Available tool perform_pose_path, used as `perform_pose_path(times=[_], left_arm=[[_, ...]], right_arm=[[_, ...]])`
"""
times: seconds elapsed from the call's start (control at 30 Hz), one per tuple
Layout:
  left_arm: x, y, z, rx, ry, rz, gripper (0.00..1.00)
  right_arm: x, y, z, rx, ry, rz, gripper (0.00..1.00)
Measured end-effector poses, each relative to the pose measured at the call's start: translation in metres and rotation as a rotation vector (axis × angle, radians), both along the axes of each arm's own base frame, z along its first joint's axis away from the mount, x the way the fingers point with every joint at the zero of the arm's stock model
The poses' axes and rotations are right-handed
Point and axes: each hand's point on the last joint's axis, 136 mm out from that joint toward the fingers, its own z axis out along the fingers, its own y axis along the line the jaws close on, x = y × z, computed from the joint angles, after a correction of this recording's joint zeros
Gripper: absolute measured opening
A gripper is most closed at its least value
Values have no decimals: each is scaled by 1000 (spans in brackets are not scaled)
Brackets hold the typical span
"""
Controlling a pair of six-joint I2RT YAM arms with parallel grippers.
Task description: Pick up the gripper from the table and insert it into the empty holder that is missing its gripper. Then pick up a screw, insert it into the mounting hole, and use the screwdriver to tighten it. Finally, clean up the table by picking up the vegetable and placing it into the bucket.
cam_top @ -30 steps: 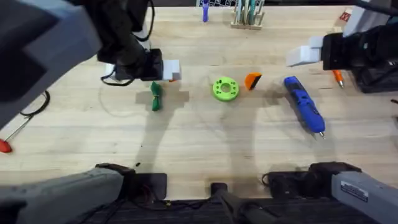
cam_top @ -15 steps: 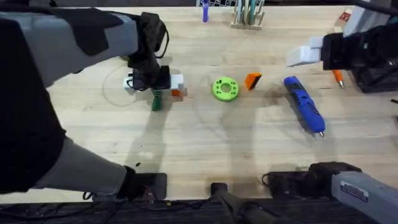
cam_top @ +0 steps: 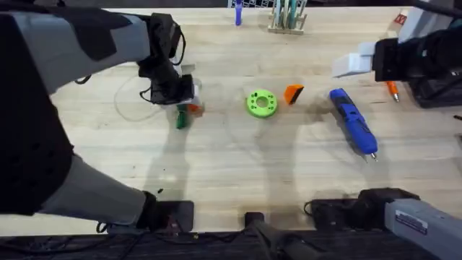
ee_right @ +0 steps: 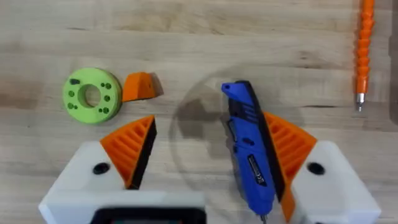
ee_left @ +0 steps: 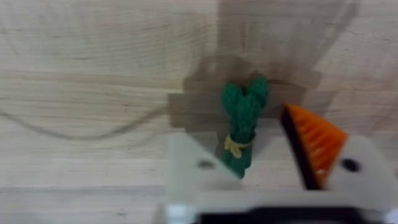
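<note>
The left gripper [ee_left: 255, 171] hangs low over the vegetable [ee_left: 243, 127], fingers apart, one bare white holder [ee_left: 193, 168] and one orange pad either side of its stalk end, not clamped. The right gripper [ee_right: 208, 158] is spread wide above the screwdriver [ee_right: 249, 149], holding nothing. The loose orange gripper [cam_top: 293, 93] lies just beside the green disc [cam_top: 261, 102], between the vegetable and the screwdriver on the table [cam_top: 238, 166]

Bright, even light from above; soft shadows fall beneath the left arm [cam_top: 79, 87], itself large and blurred at frame left.
</note>
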Motion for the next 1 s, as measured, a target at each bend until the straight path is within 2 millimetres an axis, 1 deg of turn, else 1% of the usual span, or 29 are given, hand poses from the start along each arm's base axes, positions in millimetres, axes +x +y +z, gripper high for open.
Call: perform_pose_path(times=[0.03,0.07,0.1,0.47,0.63,0.73,0.83,0.87,0.93,1.0], left_arm=[[1,-1,1,-3,-3,-1,161],[2,-1,1,-4,-5,-7,47],[2,-1,1,-4,-6,-8,13],[2,-1,2,-5,-9,-9,3],[4,6,7,30,-40,-3,3],[6,9,25,36,-103,0,3],[11,8,57,19,-213,3,3],[12,8,71,12,-260,4,3],[12,8,91,2,-329,6,3],[11,8,107,-7,-384,7,3]], right_arm=[[0,0,0,0,0,0,991],[0,0,0,0,0,0,992],[0,0,0,0,0,0,991],[0,0,0,0,0,0,991],[0,0,0,0,0,0,991],[0,0,0,0,0,0,992],[0,0,0,0,0,0,991],[0,0,0,0,0,0,991],[0,0,0,0,0,0,991],[0,0,0,0,0,0,991]])
